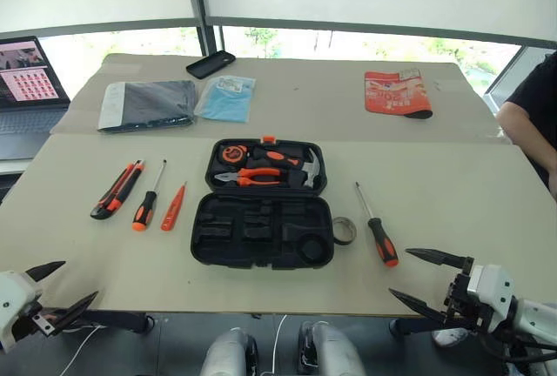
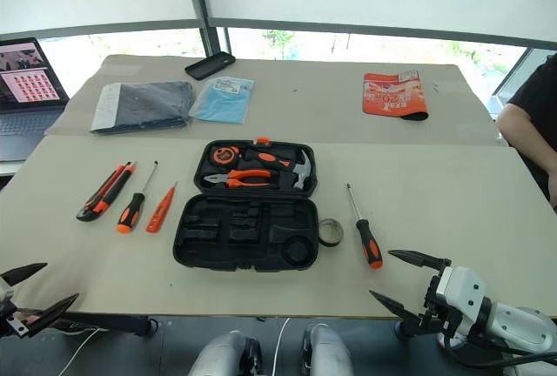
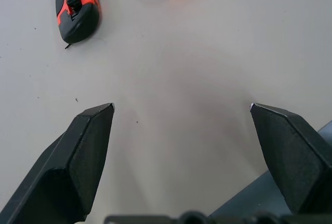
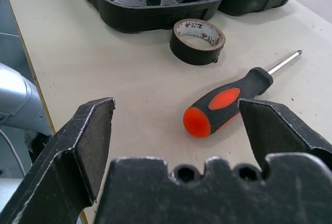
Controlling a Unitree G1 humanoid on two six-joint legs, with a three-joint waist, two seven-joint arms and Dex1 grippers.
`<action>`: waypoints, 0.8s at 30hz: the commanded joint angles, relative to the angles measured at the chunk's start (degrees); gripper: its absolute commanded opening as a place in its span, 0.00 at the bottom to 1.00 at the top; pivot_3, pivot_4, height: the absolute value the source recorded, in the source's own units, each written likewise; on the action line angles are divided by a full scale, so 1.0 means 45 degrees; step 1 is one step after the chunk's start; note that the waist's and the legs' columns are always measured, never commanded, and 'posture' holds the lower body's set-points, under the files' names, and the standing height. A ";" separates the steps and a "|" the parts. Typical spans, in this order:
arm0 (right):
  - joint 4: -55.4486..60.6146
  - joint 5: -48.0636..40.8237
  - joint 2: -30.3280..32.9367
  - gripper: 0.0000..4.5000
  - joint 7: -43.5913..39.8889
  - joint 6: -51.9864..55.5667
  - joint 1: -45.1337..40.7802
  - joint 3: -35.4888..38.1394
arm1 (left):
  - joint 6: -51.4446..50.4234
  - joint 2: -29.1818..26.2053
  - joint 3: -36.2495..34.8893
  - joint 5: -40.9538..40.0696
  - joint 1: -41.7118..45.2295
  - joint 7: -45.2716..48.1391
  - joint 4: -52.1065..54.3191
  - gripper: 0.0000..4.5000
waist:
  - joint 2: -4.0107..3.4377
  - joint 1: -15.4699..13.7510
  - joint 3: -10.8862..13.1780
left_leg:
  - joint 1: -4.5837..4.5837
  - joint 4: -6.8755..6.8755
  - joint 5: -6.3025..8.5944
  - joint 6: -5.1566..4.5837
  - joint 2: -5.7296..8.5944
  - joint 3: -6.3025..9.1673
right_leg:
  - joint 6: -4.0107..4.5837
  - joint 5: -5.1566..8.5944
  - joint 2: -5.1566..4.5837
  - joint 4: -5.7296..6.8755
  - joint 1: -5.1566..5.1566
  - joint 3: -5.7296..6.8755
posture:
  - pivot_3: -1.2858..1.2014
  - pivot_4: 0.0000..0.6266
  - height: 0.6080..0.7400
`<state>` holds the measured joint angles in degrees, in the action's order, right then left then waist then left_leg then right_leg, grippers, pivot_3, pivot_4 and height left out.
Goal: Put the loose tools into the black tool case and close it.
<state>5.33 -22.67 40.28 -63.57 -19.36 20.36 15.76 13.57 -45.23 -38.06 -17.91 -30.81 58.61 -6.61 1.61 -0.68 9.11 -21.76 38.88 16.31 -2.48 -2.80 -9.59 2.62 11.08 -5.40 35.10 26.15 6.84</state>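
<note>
The black tool case [image 1: 200,241] lies open mid-table. Its far half holds pliers, a hammer and a tape measure; the recesses of its near half are bare. Left of it lie the utility knife [image 1: 116,190], a screwdriver [image 1: 148,200] and the slim orange tester screwdriver [image 1: 173,206]. The tape roll [image 1: 343,231] touches the case's right side, with another screwdriver [image 1: 376,226] beside it. My left gripper [image 1: 80,278] hangs open at the table's near left edge, short of the knife [image 3: 75,6]. My right gripper [image 1: 399,271] is open just short of that screwdriver's handle [image 4: 223,105].
At the back stand a laptop [image 1: 26,89], a black phone [image 1: 210,63], a folded grey cloth [image 1: 148,104], a blue packet [image 1: 226,97] and an orange pouch [image 1: 397,93]. A person's arm [image 1: 533,115] shows at the right edge. The table's front edge runs just under both grippers.
</note>
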 commanded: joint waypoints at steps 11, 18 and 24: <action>0.2817 -0.2210 -0.2149 0.98 0.2056 0.2978 -0.5491 -0.1957 | -1.1422 -0.0331 -0.2489 -0.4819 0.0334 -0.3708 0.2741 1.00 | 0.0052 0.0167 -0.0004 | 0.0051 0.0026 -0.0037 0.0049 -0.0009 0.0017 | -0.0011 -0.0010 0.0012 0.0120 0.0011 0.0012 | 0.52 0.24 1.00; 0.2377 -0.1664 -0.2412 0.98 0.1637 0.2615 -0.5773 -0.2405 | -1.5039 -0.1470 -0.2334 -0.6248 0.2593 -0.5037 0.3774 1.00 | 0.0055 -0.0141 -0.0003 | 0.0048 0.0040 -0.0037 0.0109 0.0007 0.0022 | 0.0028 0.0014 -0.0021 0.0163 0.0008 0.0043 | 0.52 0.24 1.00; 0.2101 -0.1255 -0.2453 0.98 0.1288 0.2492 -0.5966 -0.2828 | -1.5760 -0.1654 -0.0136 -0.5538 0.5794 -0.6720 0.3770 1.00 | 0.0060 0.0005 -0.0003 | 0.0084 0.0037 -0.0077 0.0174 0.0010 0.0019 | 0.0022 0.0009 -0.0005 0.0218 0.0002 0.0012 | 0.52 0.24 1.00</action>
<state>13.81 -28.23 29.04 -57.17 -6.61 -6.00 2.76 -56.90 -52.42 -40.16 -43.89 -6.97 30.59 9.48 1.88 -0.66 9.10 -21.38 39.04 15.89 -1.57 -2.78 -9.50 2.72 11.12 -5.34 36.08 26.16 6.91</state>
